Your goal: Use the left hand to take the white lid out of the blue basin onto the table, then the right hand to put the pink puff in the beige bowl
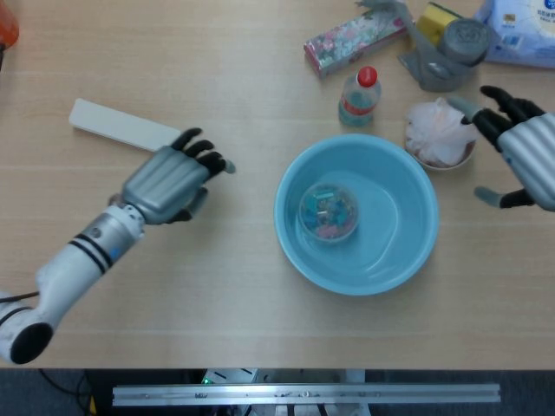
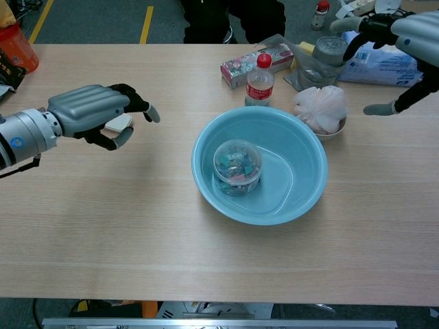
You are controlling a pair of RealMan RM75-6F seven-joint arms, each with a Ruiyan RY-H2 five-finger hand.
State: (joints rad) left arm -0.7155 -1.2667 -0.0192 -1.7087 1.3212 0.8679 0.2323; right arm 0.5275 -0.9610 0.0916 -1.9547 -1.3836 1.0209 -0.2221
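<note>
The blue basin (image 1: 392,227) (image 2: 296,186) stands at mid-table. In it sits a round clear tub (image 1: 329,211) (image 2: 237,165) with coloured bits inside; I see no separate white lid. My left hand (image 1: 165,182) (image 2: 89,113) hovers well left of the basin, fingers loosely curled, holding nothing. The pink puff (image 1: 438,130) (image 2: 319,108) lies in the beige bowl (image 1: 442,162) (image 2: 319,135) just behind the basin's right side. My right hand (image 1: 525,160) (image 2: 411,34) hangs just right of the puff with fingers spread and nothing in it.
A flat white box (image 1: 113,124) lies at the left, partly under my left hand. A red-capped bottle (image 1: 360,97) (image 2: 258,81) stands behind the basin. A floral box (image 1: 351,39) lies behind the bottle; a grey tape roll (image 1: 464,39) and a tissue pack (image 2: 384,62) crowd the far right.
</note>
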